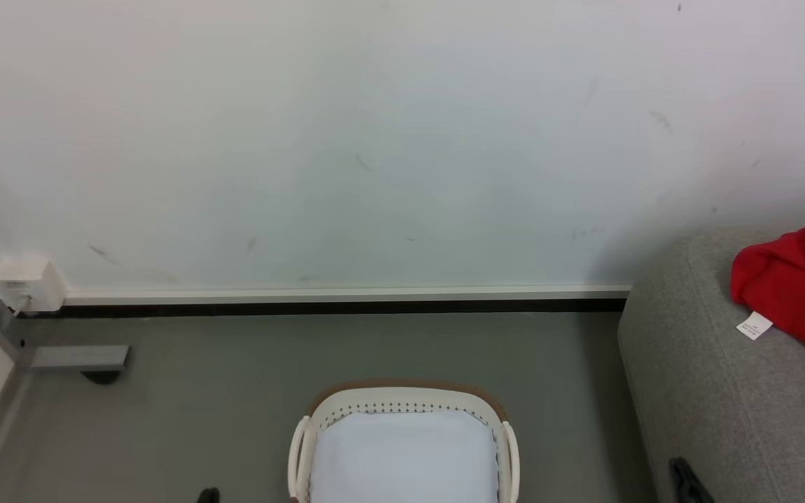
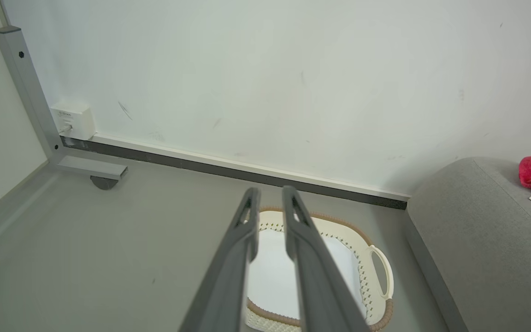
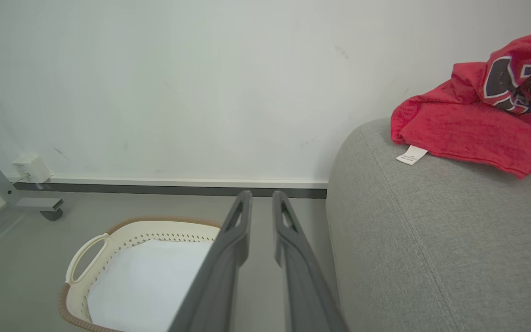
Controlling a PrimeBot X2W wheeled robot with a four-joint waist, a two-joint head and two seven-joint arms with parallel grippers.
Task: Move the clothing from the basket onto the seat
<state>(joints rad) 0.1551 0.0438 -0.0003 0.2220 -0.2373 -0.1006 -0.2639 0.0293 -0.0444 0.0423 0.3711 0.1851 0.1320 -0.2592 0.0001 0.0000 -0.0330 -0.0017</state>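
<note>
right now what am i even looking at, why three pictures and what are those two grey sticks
It is one robot seen through three cameras. The head view looks down from the robot's head; the other two sit on its wrists. The grey sticks are gripper fingers: the left gripper and the right gripper, each with a narrow gap between its fingers, holding nothing. On the floor stands a cream basket with a brown rim, only its pale base showing inside. To the right is a grey seat, and the red clothing, a jersey with a white tag, lies on top of it.
</note>
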